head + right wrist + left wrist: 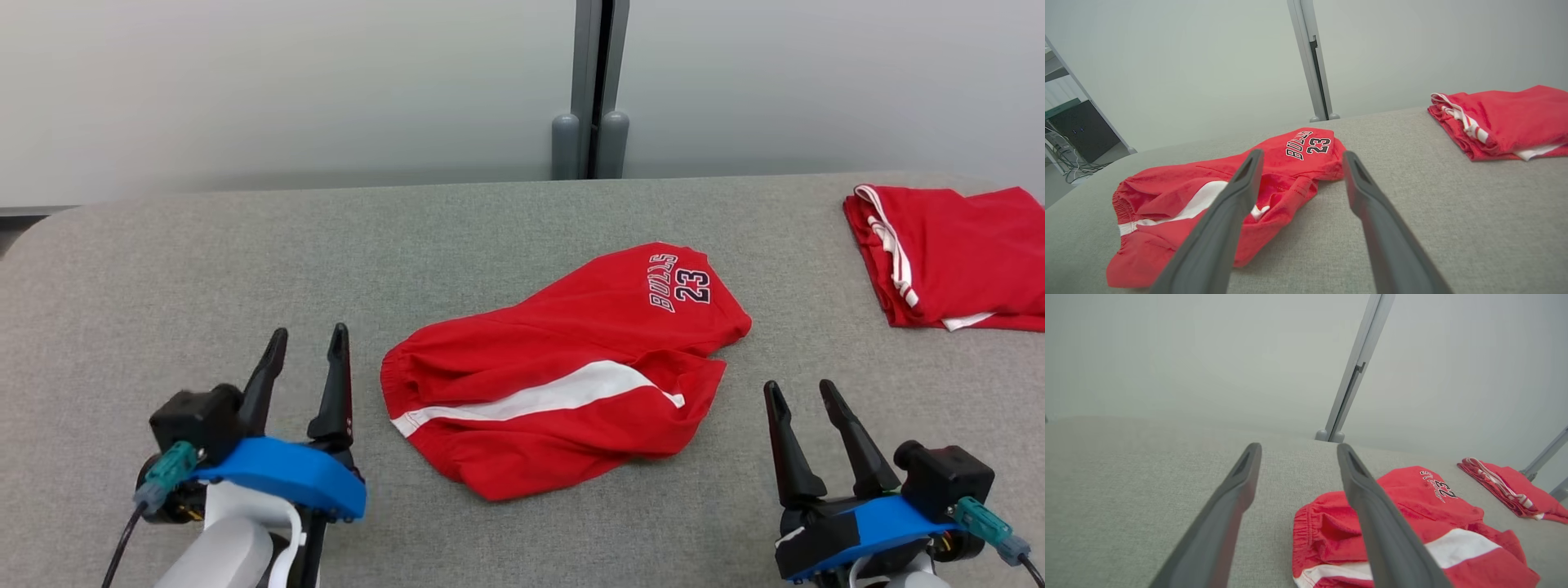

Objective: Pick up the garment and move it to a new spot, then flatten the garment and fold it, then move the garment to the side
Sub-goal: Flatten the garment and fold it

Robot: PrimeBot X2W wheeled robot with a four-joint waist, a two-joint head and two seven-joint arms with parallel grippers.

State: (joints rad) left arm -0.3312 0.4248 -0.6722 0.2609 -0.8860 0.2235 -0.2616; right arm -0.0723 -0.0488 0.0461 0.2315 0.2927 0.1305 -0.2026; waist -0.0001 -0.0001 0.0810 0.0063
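Note:
A pair of red shorts [563,367] with a white side stripe and "BULLS 23" print lies rumpled in the middle of the grey table [204,269], waistband toward the left. The same shorts [1412,522] appear at the lower right of the left wrist view, and the shorts [1208,196] sit left of centre in the right wrist view. My left gripper [306,347] stands open at the lower left, apart from the waistband, and holds nothing. My right gripper [800,390] is open at the lower right, just past the leg hem, also holding nothing.
A second red garment [951,253] with white trim lies folded at the table's far right edge. A grey post [592,90] rises behind the table against a pale wall. Bare tabletop stretches to the left and along the front.

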